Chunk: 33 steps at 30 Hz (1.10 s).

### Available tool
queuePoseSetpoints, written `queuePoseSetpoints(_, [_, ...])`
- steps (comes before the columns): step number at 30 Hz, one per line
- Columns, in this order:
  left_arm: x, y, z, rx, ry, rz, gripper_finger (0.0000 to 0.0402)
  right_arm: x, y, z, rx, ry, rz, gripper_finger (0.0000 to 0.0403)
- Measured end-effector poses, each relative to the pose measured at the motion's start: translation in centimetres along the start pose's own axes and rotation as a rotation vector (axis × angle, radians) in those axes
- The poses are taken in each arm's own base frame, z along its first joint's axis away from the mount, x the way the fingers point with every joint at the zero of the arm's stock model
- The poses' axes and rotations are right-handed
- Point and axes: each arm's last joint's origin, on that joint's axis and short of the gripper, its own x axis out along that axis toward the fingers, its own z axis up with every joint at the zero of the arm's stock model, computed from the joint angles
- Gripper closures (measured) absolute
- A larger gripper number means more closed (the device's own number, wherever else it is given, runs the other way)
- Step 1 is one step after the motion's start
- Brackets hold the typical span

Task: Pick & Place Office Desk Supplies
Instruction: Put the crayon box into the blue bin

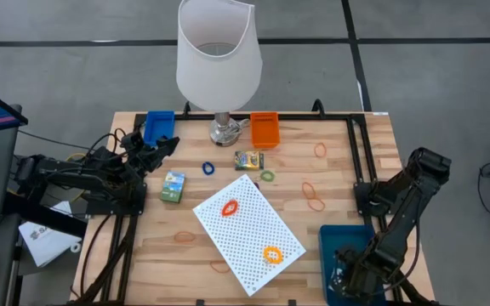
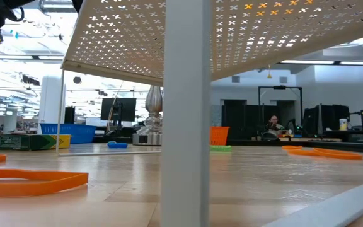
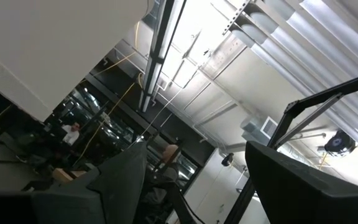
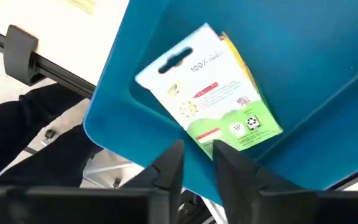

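Observation:
A printed white, green and yellow packet (image 4: 213,102) lies in the blue tray (image 1: 334,242) at the table's near right corner. My right gripper (image 4: 197,155) points down over it, fingers a narrow gap apart at the packet's lower edge. My left gripper (image 3: 197,186) waits at the table's left edge (image 1: 156,153), open, pointing up at the ceiling. On the table lie a green box (image 1: 173,186), a second printed box (image 1: 248,160), a blue ring (image 1: 208,169), a green ring (image 1: 267,176) and orange rubber bands (image 1: 313,195). My right gripper comes from above, and its fingertips (image 4: 174,152) stand right at the packet's lower edge (image 4: 211,142). I cannot tell whether they touch it. The packet rests flat on the tray's floor.
A big white lamp (image 1: 218,64) stands at the far middle, between a small blue bin (image 1: 159,126) and an orange bin (image 1: 264,129). A white perforated board (image 1: 249,234) with two orange rings on it stands on legs over the table's middle.

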Motion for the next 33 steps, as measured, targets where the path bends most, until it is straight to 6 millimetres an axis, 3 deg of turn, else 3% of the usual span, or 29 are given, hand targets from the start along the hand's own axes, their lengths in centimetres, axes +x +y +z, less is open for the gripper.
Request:
queuePoseSetpoints(7, [0.0,0.0,0.0,0.000,0.001,-0.001,0.0133,-0.1,0.2,0.0,-0.003,-0.016,0.035,0.0243])
queuePoseSetpoints(13, [0.0,0.0,0.0,-0.006,0.002,-0.003,0.0133,-1.2,0.0,1.4,0.036,-0.134,0.067,0.0218])
queuePoseSetpoints(17, [0.0,0.0,0.0,-0.014,-0.013,0.014,0.0133,-4.1,-1.3,3.0,0.069,-0.256,0.118,0.0216])
queuePoseSetpoints(27, [-0.1,0.6,-0.2,0.059,-0.011,0.127,0.0133,-11.8,-4.6,7.3,0.134,-0.638,0.442,0.0215])
queuePoseSetpoints(33, [0.0,1.6,-0.7,0.114,0.187,0.452,0.0133,-14.4,-5.4,10.1,0.086,-0.721,0.486,0.0215])
